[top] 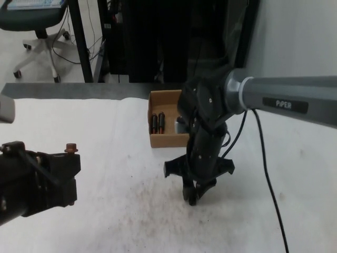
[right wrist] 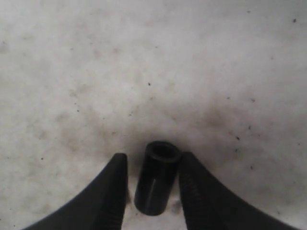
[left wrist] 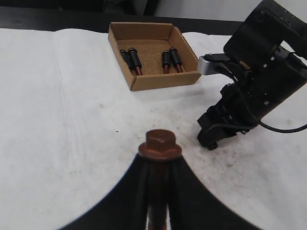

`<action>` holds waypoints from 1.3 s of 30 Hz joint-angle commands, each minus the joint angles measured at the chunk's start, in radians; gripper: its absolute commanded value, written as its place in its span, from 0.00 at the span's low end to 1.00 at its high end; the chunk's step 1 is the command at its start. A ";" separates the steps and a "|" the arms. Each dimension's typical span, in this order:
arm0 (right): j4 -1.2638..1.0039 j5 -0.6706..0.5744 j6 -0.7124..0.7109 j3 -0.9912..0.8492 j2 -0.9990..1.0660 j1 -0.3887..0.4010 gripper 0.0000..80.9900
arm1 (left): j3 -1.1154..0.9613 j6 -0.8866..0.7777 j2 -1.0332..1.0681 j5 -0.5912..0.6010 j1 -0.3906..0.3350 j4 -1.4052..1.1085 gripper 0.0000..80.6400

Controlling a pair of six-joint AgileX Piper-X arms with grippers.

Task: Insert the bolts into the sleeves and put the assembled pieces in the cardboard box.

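While the left gripper has its fingers closed on the shank of a bolt, hex head clear above the fingertips, we log it held off the tabletop, well apart from the other arm. Likely reason: the bolt is kept ready until a sleeve comes up to meet it.

The right gripper is down at the tabletop, fingers slightly apart around a black sleeve. 1 finger touches the sleeve and a sliver of tabletop shows beside the other, so we judge it bracketed, not yet gripped. The open bore faces up toward the wrist, a sensible presentation for insertion.

The cardboard box sits beyond the right gripper, with 4 assembled pieces lying inside in 2 pairs.
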 commanded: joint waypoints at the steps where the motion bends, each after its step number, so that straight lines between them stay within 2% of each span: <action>1: -0.001 0.033 0.006 -0.010 0.002 0.008 0.42 | -0.002 0.014 -0.010 -0.002 0.001 -0.013 0.00; 20: 0.070 0.034 -0.070 -0.010 0.022 0.009 0.42 | -0.002 0.024 -0.010 -0.020 0.001 -0.013 0.00; 22: 0.063 0.035 -0.076 -0.010 0.022 0.009 0.35 | -0.002 0.024 -0.010 -0.020 0.001 -0.013 0.00; 26: 0.015 0.035 -0.094 -0.010 0.022 0.009 0.02 | -0.002 0.024 -0.010 -0.020 0.001 -0.013 0.00; 30: -0.054 0.030 -0.102 -0.010 0.022 0.009 0.01 | -0.002 0.024 -0.010 -0.020 0.001 -0.013 0.00; 34: -0.044 -0.037 -0.141 -0.012 -0.009 0.006 0.01 | -0.002 0.017 -0.010 -0.015 0.001 -0.037 0.00; 39: -0.055 -0.049 -0.205 -0.009 -0.151 0.005 0.01 | -0.002 0.014 -0.013 0.027 0.001 -0.224 0.00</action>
